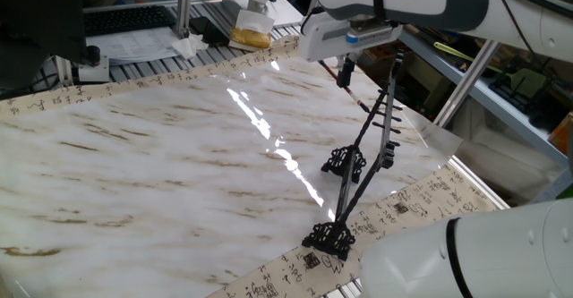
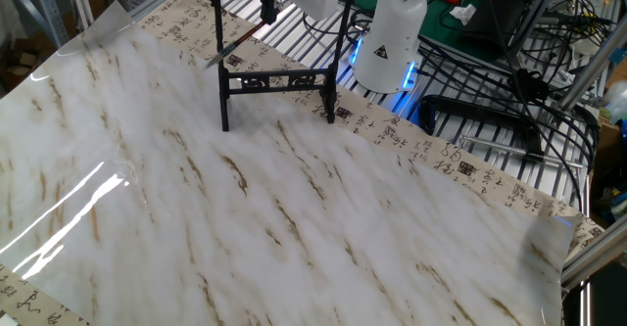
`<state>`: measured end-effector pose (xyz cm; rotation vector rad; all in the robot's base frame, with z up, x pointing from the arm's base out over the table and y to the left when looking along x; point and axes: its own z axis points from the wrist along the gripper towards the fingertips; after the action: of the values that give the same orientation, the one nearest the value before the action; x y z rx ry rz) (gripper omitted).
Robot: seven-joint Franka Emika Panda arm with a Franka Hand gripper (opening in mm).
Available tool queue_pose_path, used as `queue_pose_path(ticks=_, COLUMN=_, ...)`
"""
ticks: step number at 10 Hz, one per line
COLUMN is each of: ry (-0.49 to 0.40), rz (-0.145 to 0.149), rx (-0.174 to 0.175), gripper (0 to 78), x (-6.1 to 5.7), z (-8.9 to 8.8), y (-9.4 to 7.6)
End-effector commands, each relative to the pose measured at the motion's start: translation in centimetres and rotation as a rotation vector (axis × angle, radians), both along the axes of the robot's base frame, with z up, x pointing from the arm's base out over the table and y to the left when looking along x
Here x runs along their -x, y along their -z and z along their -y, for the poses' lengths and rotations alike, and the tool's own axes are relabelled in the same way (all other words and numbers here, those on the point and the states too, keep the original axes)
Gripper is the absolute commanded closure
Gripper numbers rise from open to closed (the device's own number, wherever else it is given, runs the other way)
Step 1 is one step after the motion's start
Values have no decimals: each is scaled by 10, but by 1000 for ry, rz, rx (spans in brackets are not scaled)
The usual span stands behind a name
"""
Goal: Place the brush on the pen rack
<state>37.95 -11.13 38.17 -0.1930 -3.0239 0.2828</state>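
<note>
The black pen rack (image 1: pixel 358 155) stands near the table's right edge, its two scrolled feet on the marble sheet and its thin posts rising up. In the other fixed view the pen rack (image 2: pixel 276 79) stands at the far side. My gripper (image 1: pixel 345 71) is shut on the brush (image 1: pixel 358 97), a thin dark shaft slanting down beside the rack's upper part. In the other fixed view my gripper (image 2: pixel 265 9) holds the brush (image 2: pixel 233 44) tilted, its dark tip low and to the left, out past the left post. The rack's top bar is cut off there.
A marble-patterned sheet (image 1: pixel 161 155) covers the table, edged with calligraphy-printed paper (image 1: pixel 421 204). A second white robot base (image 2: pixel 387 42) stands right behind the rack. Metal frame poles (image 1: pixel 466 83) and cables (image 2: pixel 509 81) lie beyond the table's edge.
</note>
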Motion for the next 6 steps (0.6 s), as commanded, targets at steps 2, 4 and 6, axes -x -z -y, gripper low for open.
queue_pose_path(ticks=2, ry=-54, rz=-6, rx=-12, gripper=764, x=-5, z=3, y=1)
queue_pose_path(ticks=4, ry=-57, rz=-23, rx=-13, gripper=764, x=-9, z=6, y=1)
queue_pose_path(ticks=6, ry=-52, rz=-36, rx=-10, gripper=764, x=-10, z=6, y=1)
